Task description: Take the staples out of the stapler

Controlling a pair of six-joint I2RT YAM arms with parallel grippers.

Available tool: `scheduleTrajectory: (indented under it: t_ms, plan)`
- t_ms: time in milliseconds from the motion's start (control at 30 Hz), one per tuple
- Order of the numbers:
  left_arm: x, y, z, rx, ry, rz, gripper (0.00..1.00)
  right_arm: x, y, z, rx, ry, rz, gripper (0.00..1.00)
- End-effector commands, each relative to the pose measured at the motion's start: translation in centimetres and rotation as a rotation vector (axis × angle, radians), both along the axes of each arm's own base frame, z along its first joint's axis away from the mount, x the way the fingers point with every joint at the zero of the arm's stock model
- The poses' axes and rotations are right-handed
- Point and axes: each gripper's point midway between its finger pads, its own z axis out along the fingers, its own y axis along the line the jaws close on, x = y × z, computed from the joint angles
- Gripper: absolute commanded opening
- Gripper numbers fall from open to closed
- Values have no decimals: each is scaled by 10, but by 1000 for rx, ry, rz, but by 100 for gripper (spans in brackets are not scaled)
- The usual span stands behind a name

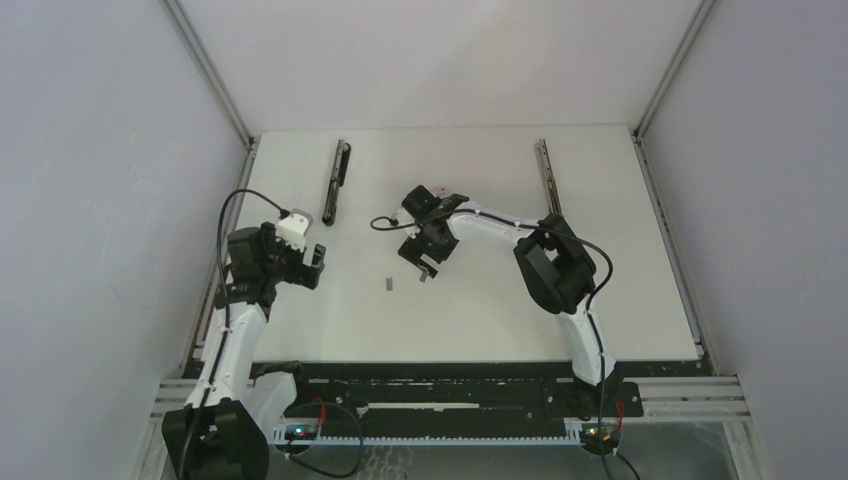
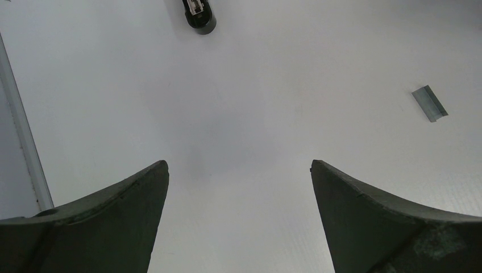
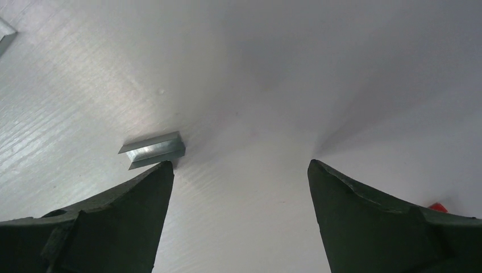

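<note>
Right tool [image 3: 239, 165] hangs wide open, empty (left tool [image 2: 239, 165] likewise, farther off); a staple strip [image 3: 152, 151] lies just outside one fingertip [image 3: 161, 172], long axis crosswise.

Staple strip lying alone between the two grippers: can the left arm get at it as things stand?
Probably yes. The left gripper stands open, and the staple strip lies loose on the table to its right, with nothing between them.

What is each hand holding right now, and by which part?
Nothing. The left hand and right hand are both open and empty; one staple strip lies on the table just outside the right hand's gap.
</note>
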Motion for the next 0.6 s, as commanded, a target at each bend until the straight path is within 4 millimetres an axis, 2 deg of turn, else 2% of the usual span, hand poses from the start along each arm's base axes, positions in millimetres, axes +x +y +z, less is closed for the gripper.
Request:
scheduleTrajectory:
  t_ms: [0, 233, 367, 467, 567]
  plan:
    - [4, 1, 10, 5, -41, -15, 100, 27, 7, 2, -13, -116, -44, 89]
    - [4, 1, 9, 7, -38, -13, 100, 45, 26, 6, 43, -161, -52, 90]
    - [4, 1, 9, 7, -35, -13, 100, 34, 41, 6, 103, -99, -17, 90]
    - [4, 1, 8, 6, -34, -12, 100, 33, 40, 9, 107, -92, -33, 90]
    - [4, 1, 8, 6, -35, -15, 100, 45, 32, 21, 112, -140, -80, 90]
